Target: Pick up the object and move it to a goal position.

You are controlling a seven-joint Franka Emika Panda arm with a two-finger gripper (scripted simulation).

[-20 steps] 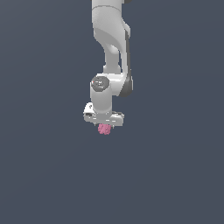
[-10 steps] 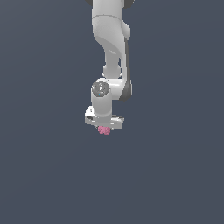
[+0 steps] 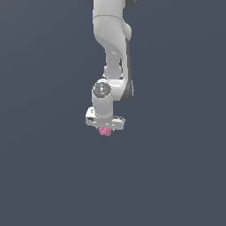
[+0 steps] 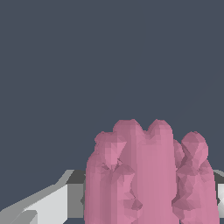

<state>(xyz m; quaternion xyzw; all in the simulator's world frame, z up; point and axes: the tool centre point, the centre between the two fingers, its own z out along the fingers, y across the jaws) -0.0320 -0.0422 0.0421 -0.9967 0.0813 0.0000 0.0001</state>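
Note:
The pink lumpy object (image 3: 105, 131) rests just under my white gripper (image 3: 105, 128) in the middle of the exterior view, on the dark grey ground. The gripper is shut on it. In the wrist view the pink object (image 4: 148, 175) fills the lower middle of the picture, very close to the camera, with a white finger (image 4: 48, 203) on each side of it. The fingertips are hidden behind the object.
A plain dark grey surface (image 3: 176, 176) fills the scene around the white arm (image 3: 112, 48). No goal marker or other object shows in either view.
The arm has come down slightly over the pink object, which has stayed in place; the gripper sits a little lower than a second ago.

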